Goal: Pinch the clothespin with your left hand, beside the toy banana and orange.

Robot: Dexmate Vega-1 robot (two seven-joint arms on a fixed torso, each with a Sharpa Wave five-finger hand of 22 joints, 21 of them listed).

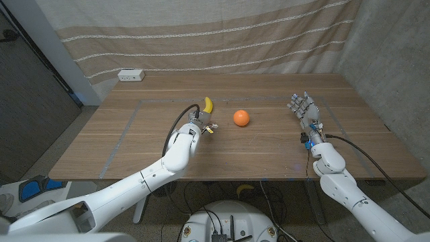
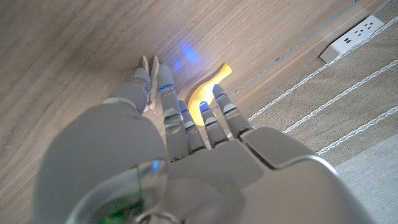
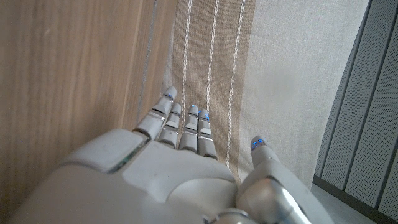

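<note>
While the left arm reaches out over the table, the scene reads as follows:

left hand [image 1: 201, 124]: out at mid-table, just beside the banana. In the left wrist view the thumb and a finger [image 2: 165, 87] are closed on the clothespin, one on each side. Other fingers lie stretched out alongside, tips toward the banana.
clothespin [image 2: 149, 74]: pale wood, pinched in the left hand. Its free end pokes out past the fingertips over the table top. In the head view it's a small light bit at the hand's front [image 1: 212, 128]. Can't tell whether it touches the table.
banana [image 1: 208, 105]: yellow toy, on the table just beyond the left hand, on its far side. Wrist view shows it close to the fingertips, not touching the clothespin.
orange [image 1: 241, 117]: on the table to the robot's right of the hand and banana, near but apart from both.
right hand [image 1: 304, 109]: over the table's right side, well apart from the fruit. Fingers apart and extended, holding nothing.
table [image 1: 269, 144]: wood, with thin pale lines marking a rectangle.
power strip [image 1: 131, 75]: white, at the table's far left edge by the striped curtain.
</note>
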